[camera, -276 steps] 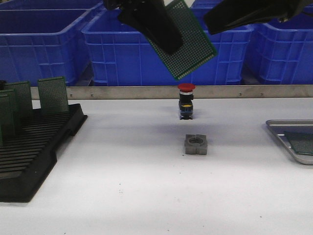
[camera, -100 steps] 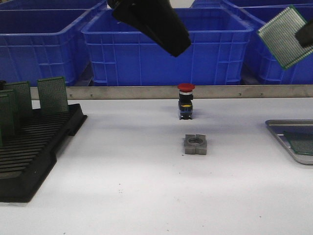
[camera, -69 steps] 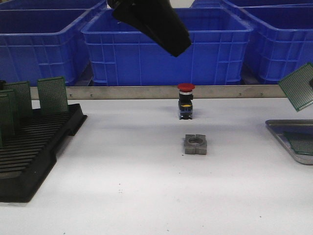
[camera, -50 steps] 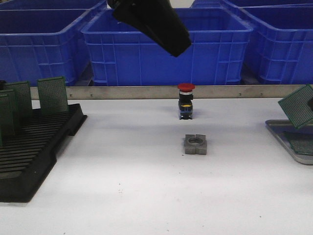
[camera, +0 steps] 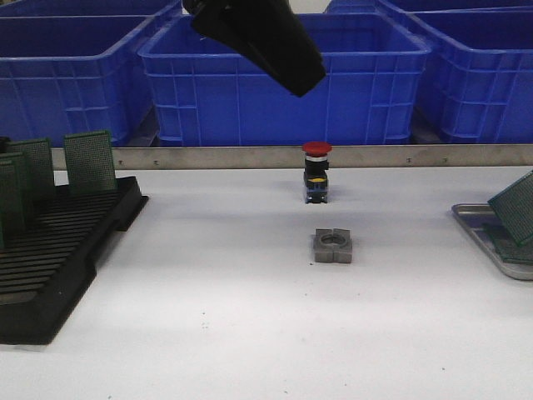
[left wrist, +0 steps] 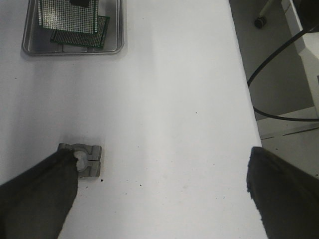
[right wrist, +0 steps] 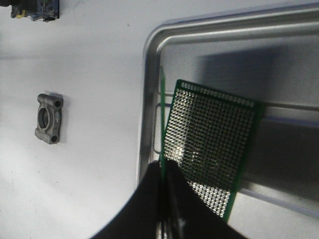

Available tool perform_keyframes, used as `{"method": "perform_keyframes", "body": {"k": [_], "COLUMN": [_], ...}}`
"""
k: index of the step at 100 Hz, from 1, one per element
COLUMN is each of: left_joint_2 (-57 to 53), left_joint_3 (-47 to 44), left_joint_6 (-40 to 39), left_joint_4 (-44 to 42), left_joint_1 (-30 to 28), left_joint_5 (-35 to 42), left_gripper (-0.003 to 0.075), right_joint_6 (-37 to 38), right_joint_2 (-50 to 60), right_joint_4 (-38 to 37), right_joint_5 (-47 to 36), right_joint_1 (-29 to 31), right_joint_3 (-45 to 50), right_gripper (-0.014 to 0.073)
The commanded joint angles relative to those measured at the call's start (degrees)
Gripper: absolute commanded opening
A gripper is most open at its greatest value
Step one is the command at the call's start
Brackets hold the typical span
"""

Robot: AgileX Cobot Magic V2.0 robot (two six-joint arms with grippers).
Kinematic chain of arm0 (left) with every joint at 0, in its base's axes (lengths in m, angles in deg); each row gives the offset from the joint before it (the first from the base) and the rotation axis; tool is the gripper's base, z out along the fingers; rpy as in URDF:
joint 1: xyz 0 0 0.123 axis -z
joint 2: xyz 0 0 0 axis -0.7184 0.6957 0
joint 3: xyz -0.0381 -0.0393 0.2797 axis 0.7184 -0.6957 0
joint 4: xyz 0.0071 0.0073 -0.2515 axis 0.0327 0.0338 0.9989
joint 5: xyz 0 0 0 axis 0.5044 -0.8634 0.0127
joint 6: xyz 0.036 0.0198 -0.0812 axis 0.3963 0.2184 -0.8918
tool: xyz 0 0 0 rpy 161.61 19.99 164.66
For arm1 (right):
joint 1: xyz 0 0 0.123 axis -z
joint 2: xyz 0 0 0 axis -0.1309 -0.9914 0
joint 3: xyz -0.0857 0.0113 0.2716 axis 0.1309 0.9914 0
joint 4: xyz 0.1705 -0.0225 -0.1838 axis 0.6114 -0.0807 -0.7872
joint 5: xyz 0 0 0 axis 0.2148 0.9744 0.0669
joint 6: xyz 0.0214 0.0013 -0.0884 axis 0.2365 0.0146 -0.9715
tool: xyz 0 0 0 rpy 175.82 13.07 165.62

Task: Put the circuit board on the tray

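The green perforated circuit board [right wrist: 214,144] is pinched at its edge by my right gripper [right wrist: 163,169], which is shut on it. It hangs tilted, low over the silver-grey tray [right wrist: 149,89]. In the front view the board [camera: 518,208] shows at the far right edge, above the tray [camera: 475,218], where another board [camera: 508,247] lies flat. My right gripper itself is out of the front view. My left gripper [left wrist: 159,194] is open and empty, high above the table middle; its arm [camera: 262,42] shows at the top of the front view. The left wrist view also shows the tray [left wrist: 29,50] with the held board [left wrist: 67,17].
A black slotted rack [camera: 58,258] with upright green boards [camera: 90,162] stands at the left. A red-capped button switch [camera: 317,172] and a grey metal block [camera: 334,247] sit mid-table. Big blue bins [camera: 208,92] line the back behind a metal rail.
My right gripper has carried the board from high over the table middle to the right and down, to just above the tray. The left arm has stayed put.
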State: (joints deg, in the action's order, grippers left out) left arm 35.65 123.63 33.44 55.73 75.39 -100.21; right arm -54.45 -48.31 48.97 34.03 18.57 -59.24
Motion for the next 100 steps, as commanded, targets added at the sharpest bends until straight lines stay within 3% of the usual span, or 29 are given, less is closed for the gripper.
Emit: {"method": "perform_keyframes", "body": {"k": [1,29,43,76,100], "left_joint_2": [-2.8,-2.8,-2.8,-2.8,-7.1], "left_joint_3": [1.5,1.5,1.5,1.5,1.5], "left_joint_6": [0.0,-0.3,-0.3,-1.8,-10.6], "left_joint_4": [3.7,3.7,3.7,4.6,-0.5], "left_joint_1": [0.4,0.4,0.4,0.4,0.4], "left_joint_5": [-2.1,-2.1,-2.1,-0.4,6.9], "left_gripper": [0.0629,0.0629,0.0629,0.0629,0.0628], "right_joint_6": [-0.2,-0.2,-0.2,-0.2,-0.2], "right_joint_2": [2.7,2.7,2.7,4.6,11.1], "right_joint_4": [1.9,1.9,1.9,2.3,2.4], "right_joint_5": [1.9,1.2,0.9,0.5,-2.1], "right_joint_1": [0.3,0.3,0.3,0.3,-1.3], "right_joint_3": [-1.5,-1.5,-1.5,-1.6,-1.6], "right_gripper": [0.0012,0.0423,0.0552,0.0561,0.0559]}}
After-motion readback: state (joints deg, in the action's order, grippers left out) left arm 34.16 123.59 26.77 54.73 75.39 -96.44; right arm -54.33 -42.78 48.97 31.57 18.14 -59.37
